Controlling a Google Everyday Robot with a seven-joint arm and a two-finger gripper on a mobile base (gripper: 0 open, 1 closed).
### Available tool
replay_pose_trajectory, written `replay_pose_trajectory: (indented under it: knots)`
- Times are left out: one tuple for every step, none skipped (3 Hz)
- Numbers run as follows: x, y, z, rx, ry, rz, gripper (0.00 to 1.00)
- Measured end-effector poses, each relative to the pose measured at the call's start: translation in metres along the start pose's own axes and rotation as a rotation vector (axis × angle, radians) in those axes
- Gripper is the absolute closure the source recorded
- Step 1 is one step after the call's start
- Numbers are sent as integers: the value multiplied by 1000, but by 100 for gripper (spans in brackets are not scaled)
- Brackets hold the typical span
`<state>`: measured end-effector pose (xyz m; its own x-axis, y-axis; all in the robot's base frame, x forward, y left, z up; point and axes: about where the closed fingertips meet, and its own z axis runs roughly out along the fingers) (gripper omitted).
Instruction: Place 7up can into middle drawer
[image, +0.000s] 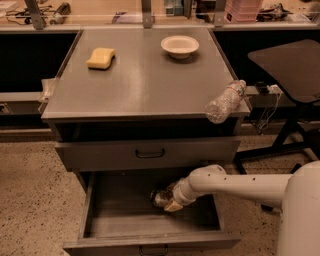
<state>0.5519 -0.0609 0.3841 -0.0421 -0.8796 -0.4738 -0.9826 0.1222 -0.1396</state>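
Observation:
The middle drawer (105, 225) is pulled out below the shut handled drawer (149, 153); its inside is plain grey. My white arm reaches from the right into this open drawer. My gripper (166, 200) is at the drawer's back middle, low over the floor. The 7up can (159, 198) lies at the gripper's tip, dark and partly hidden by it, on or just above the drawer floor.
On the grey cabinet top (145, 85) lie a yellow sponge (101, 57) at the back left and a white bowl (179, 46) at the back right. A clear plastic bottle (225, 101) lies over the right front edge. A dark chair (287, 65) stands to the right.

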Motion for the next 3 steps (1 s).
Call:
replay_pose_trajectory:
  knots:
    - [0,0,0,0,0,0,4]
    - [0,0,0,0,0,0,0]
    - [0,0,0,0,0,0,0]
